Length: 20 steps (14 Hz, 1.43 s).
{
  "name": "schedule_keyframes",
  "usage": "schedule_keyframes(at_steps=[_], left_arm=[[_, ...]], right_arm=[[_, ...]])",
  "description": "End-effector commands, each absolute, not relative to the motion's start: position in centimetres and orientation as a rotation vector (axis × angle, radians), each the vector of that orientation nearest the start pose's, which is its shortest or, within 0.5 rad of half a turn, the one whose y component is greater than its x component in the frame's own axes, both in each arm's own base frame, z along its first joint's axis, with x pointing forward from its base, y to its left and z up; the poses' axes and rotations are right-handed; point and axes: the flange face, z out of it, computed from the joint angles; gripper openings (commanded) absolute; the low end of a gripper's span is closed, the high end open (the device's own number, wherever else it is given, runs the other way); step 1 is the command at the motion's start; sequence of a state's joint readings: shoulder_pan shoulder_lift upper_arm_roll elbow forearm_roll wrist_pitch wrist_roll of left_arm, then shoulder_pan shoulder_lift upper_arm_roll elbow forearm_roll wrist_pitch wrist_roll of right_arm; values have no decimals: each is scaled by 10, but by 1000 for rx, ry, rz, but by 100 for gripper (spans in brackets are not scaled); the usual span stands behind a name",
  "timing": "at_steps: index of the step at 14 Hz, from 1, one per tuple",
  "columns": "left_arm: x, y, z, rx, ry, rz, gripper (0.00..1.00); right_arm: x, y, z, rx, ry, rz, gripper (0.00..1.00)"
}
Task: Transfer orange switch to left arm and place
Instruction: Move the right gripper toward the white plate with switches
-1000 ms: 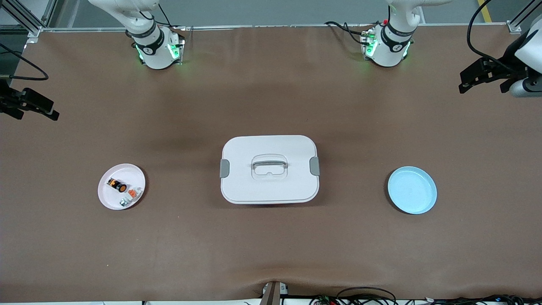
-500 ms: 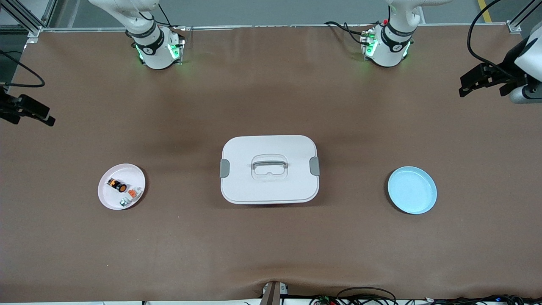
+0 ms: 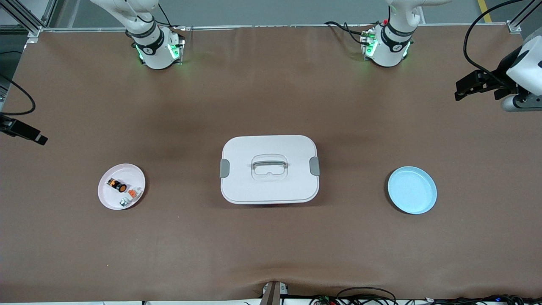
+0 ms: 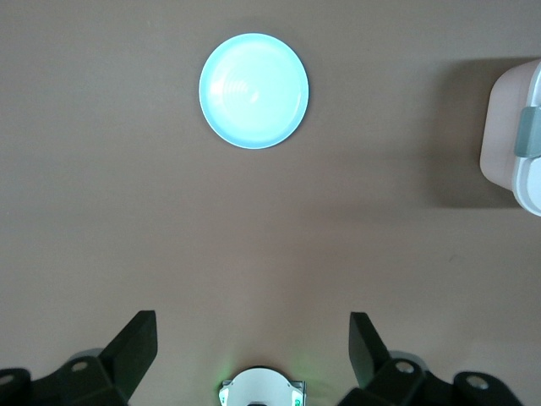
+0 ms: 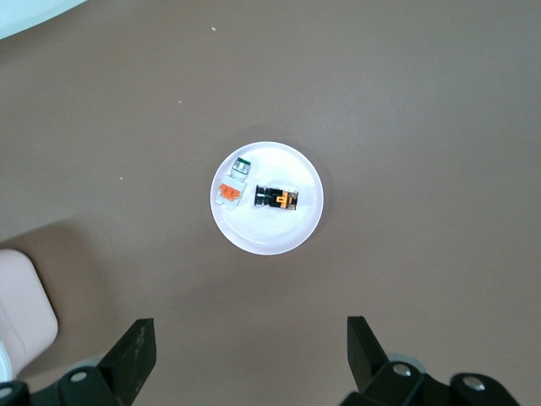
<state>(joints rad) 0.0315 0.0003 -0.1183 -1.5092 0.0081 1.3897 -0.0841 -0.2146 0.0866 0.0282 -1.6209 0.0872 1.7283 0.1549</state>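
1. Since the earlier frames, the right gripper (image 3: 26,132) has been carried lower along the edge of the front view at the right arm's end of the table, while the left gripper (image 3: 471,87) has been shifted slightly toward the middle at the left arm's end.
2. Cables are seen along the table's (image 3: 271,254) brown front edge, nearest the front camera.
3. The orange switch (image 3: 116,184) is found lying in the white plate (image 3: 111,199) toward the right arm's end, beside a small white-grey piece with an orange tab (image 3: 132,193).
4. The box (image 3: 269,168) stands mid-table, lid on; the empty blue plate (image 3: 412,189) is set toward the left arm's end.
5. The white-grey piece's green-topped end is shown clearly only in the right wrist view.
6. Both grippers are held high with fingers spread wide and nothing between them; the bases are mounted at the farthest edge.
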Motion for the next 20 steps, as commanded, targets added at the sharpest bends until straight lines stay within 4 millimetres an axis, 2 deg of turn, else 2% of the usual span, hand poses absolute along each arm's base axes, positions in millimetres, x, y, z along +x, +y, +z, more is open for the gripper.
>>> schedule_keyframes(at_steps=[1,2,4,5,10,13,16,18,20], left_arm=[[528,-47,639,-3127,24,197,100],[528,-47,640,-3127,24,192,100],[530,-49,639,-3128,29,180,100],[530,-49,639,-3129,29,175,100],[535,-49,630,-3131,29,156,100],[538,-49,624,-3131,29,161,100],[540,-49,619,-3133,29,151,100],[541,-50,615,-3133,29,144,100],[542,-50,611,-3133,31,149,100]], right_arm=[[597,-118,535,-2910,662,-6,100],[600,-135,519,-2833,719,23,100],[603,-151,490,-2751,775,66,100],[603,-154,478,-2751,792,49,100],[597,-159,391,-2752,870,10,100],[599,-160,357,-2752,892,9,100],[603,-159,331,-2661,941,32,100],[603,-158,316,-2666,943,21,100],[599,-148,298,-2692,924,-22,100]])
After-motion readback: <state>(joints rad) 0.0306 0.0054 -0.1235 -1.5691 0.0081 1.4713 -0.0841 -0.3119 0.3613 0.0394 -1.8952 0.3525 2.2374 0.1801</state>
